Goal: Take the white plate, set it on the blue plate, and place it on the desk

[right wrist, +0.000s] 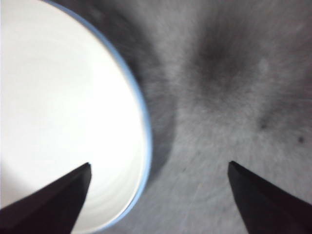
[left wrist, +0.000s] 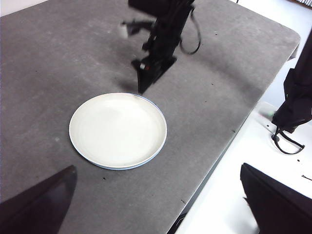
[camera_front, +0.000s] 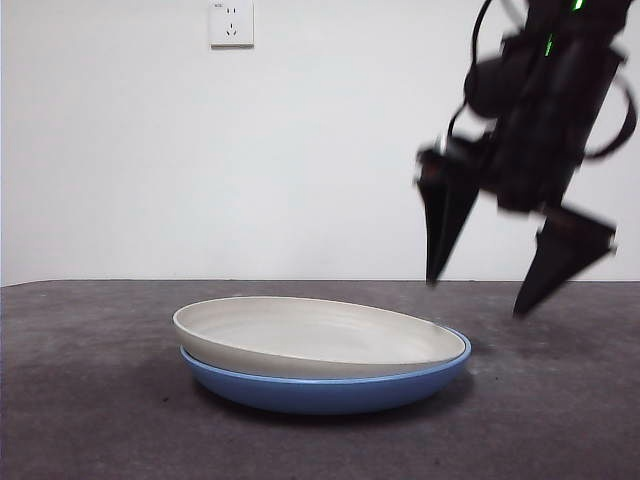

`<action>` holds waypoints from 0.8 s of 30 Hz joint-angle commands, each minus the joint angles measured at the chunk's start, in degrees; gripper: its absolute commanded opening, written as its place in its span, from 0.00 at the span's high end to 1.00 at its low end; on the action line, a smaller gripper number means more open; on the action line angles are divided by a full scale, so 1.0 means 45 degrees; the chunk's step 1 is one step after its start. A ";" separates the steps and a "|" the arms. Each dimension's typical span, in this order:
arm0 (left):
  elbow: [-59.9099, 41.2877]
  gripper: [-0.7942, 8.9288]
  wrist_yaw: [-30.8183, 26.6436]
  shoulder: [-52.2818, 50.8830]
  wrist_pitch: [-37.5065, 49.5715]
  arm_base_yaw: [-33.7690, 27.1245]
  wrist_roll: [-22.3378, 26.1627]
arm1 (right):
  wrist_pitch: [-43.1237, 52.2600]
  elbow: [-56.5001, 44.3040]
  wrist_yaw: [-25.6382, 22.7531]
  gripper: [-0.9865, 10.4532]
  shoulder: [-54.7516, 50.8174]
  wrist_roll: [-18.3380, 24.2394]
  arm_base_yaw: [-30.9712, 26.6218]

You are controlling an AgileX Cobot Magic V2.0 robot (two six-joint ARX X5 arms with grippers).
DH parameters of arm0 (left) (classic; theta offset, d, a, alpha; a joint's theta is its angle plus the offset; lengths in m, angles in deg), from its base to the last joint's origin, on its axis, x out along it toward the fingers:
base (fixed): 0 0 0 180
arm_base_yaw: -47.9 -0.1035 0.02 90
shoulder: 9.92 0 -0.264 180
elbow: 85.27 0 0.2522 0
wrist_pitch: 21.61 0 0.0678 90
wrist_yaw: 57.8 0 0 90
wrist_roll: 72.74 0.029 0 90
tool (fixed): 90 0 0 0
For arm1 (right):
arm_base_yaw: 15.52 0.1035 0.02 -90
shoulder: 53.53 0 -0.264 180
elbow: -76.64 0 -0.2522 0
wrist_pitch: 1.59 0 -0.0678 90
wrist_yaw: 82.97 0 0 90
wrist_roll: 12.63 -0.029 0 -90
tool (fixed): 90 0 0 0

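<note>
Hovering with jaws spread and empty, the right gripper [camera_front: 495,295] straddles the right-hand rim of the matte cream white plate [camera_front: 315,335], nested in the glossy blue plate [camera_front: 330,390] on the dark grey desk [camera_front: 80,400].

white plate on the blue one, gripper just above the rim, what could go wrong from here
The white plate sits tilted and off-centre in the blue plate, so a nudge could slide it. The right gripper, open, hangs over the rim edge; a shallow pinch might slip or catch both rims, dragging the blue plate across the desk.
</note>
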 commanded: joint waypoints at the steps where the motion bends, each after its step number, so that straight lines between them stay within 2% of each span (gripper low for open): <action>1: 0.0146 0.27 -0.0039 0.0073 0.0049 0.0102 -0.0078 | -0.0379 0.0321 -0.0024 0.48 -0.1137 0.0282 0.0053; 9: 0.0146 0.27 -0.0039 0.0073 0.0058 0.0102 -0.0073 | -0.2059 0.0325 -0.0738 0.40 -0.5552 0.0398 0.0199; 17: 0.0146 0.27 -0.0039 0.0073 0.0068 0.0102 -0.0073 | -0.3764 0.0325 -0.0733 0.40 -1.0098 0.0418 0.0393; 24: 0.0146 0.27 -0.0039 0.0073 0.0092 0.0102 -0.0073 | -0.4911 0.0321 -0.0719 0.41 -1.2954 0.0510 0.0398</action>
